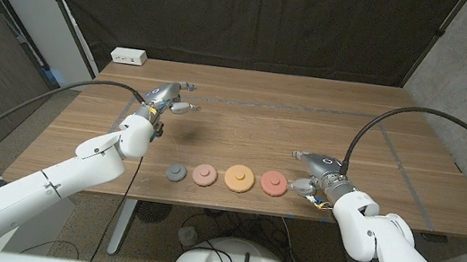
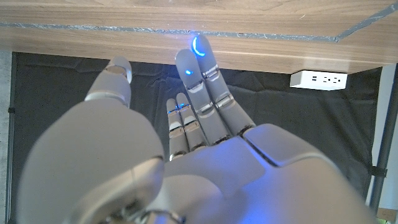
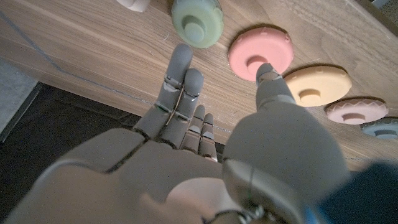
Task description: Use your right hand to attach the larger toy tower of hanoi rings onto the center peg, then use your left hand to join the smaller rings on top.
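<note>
Four toy rings lie in a row near the table's front edge: a small grey ring (image 1: 175, 172), a pink ring (image 1: 204, 174), an orange ring (image 1: 238, 179) and a slightly smaller red ring (image 1: 274, 183). In the right wrist view the row continues past the red ring (image 3: 261, 53) with a green ring (image 3: 197, 22) and part of a white object (image 3: 134, 3). My right hand (image 1: 316, 172) hovers just right of the red ring, fingers apart, holding nothing. My left hand (image 1: 171, 98) is over the table's far left part, fingers (image 2: 202, 68) stretched out and empty.
A white power strip (image 1: 129, 57) lies at the table's far left corner, beyond my left hand. Black curtains hang behind the table (image 1: 253, 120). Tape lines cross the tabletop at the right.
</note>
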### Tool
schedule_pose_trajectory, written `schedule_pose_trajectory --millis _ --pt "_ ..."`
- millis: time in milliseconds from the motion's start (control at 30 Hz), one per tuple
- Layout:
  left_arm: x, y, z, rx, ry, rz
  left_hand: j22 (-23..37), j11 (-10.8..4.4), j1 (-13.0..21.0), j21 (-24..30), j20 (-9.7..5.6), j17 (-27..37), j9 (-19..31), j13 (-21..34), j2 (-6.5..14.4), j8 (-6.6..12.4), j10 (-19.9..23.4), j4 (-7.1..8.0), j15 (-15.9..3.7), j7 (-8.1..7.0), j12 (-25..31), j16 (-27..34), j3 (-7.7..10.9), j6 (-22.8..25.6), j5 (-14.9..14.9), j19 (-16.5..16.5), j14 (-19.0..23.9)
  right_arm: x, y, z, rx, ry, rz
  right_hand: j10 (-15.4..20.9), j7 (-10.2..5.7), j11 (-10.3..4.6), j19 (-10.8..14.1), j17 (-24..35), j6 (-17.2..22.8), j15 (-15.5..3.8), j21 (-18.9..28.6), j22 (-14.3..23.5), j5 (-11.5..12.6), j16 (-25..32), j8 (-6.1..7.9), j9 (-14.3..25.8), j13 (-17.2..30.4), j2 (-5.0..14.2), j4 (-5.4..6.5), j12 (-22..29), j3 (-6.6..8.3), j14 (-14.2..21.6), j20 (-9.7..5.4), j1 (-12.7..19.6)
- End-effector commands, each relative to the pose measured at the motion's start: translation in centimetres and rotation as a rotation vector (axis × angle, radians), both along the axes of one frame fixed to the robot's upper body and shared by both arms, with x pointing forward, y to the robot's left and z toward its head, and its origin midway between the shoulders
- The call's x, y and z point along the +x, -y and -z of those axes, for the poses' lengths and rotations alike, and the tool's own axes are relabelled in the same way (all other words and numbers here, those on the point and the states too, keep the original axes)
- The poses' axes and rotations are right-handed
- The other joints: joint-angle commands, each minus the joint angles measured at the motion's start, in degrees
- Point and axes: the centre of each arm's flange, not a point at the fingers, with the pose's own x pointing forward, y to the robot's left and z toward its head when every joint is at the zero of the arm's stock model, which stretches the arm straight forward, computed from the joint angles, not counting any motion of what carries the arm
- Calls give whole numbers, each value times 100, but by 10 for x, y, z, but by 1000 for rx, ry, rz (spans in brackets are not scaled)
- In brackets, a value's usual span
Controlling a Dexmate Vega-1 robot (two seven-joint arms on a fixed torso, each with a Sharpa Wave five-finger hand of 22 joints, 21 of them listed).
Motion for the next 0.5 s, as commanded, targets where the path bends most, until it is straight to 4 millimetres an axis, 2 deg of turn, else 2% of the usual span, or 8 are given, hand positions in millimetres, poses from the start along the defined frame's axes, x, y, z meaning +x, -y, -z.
schedule_pose_trajectory --millis 33,500 --pt "-2 -5 0 -1 2 2 6 11 15 37 -584 5 10 15 65 -21 41 7 -464 12 -12 38 -12 48 38 -33 -22 3 -14 -2 -30 -10 -14 -36 10 16 -46 -48 -26 -799 50 0 -35 26 22 -3 13 11 12 20 -33 -45 -724 78" --pt "0 -8 1 -1 1 7 -29 12 14 85 -583 -12 11 35 78 -35 36 4 -464 4 -29 74 -27 35 45 -53 -40 7 -23 -6 -67 -29 -6 -94 6 37 -87 -61 -88 -798 107 -13 -31 110 18 -23 -6 23 14 8 -55 -28 -722 95"
